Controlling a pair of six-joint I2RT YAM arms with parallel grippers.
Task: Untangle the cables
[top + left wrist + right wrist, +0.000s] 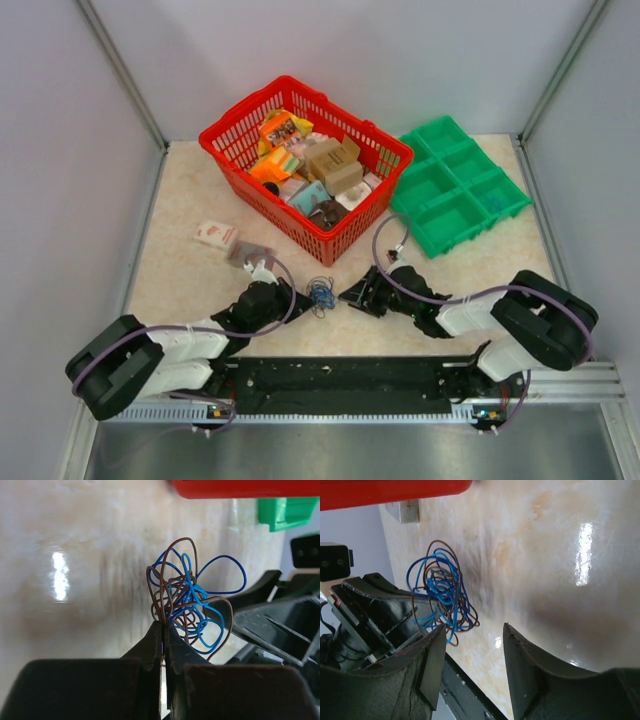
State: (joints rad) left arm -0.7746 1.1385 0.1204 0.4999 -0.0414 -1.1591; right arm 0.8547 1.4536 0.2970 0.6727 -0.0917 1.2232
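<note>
The cables (321,293) are a small tangle of thin blue and brown wires held off the table by my left gripper, between the two grippers. In the left wrist view the cables (192,602) spread in loops just beyond my left gripper (164,626), which is shut on a few brown and blue strands at the tangle's near edge. My left gripper (300,297) sits just left of the tangle. My right gripper (352,296) is just right of it, jaws open. In the right wrist view the cables (442,592) lie ahead and to the left of my right gripper (474,628), with nothing between its fingers.
A red basket (245,108) full of small packages stands behind the tangle. A green compartment tray (440,130) is at the back right. A small white box (215,234) and a grey block (248,253) lie left of the basket.
</note>
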